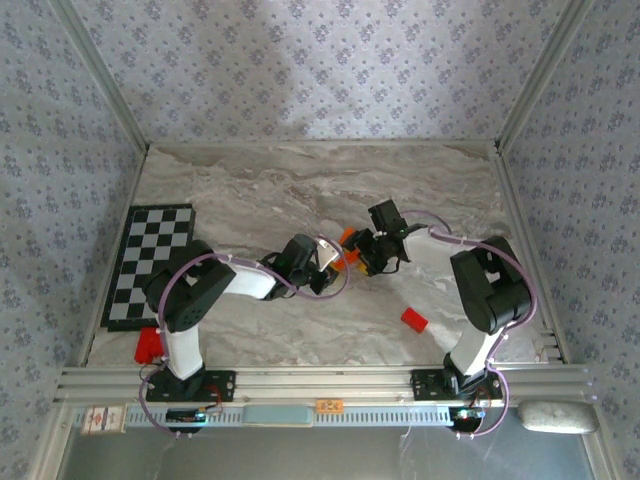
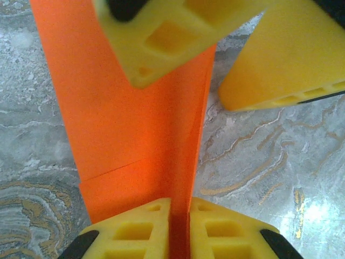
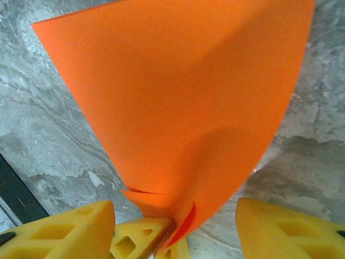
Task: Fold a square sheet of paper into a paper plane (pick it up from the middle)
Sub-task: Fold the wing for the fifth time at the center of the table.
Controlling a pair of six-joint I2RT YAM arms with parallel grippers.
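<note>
The square sheet of paper [image 1: 346,238] is bright orange and folded on a centre crease into a tapering, paper plane-like shape, held above the marble table. My left gripper [image 2: 180,216] is shut on its folded edge, and the orange paper [image 2: 135,124] runs up and away from the fingers. The paper [image 3: 178,97] fans out wide in the right wrist view, narrowing towards the left gripper's yellow fingertips [image 3: 143,237]. My right gripper [image 3: 175,229] stands open on both sides of that narrow end. Neither right finger [image 2: 161,32] overlaps the paper; both are clear of it.
A black-and-white checkerboard mat [image 1: 150,265] lies at the left. One small red block [image 1: 414,319] sits near the right arm, another [image 1: 150,345] by the left arm's base. Patterned walls enclose the table on three sides.
</note>
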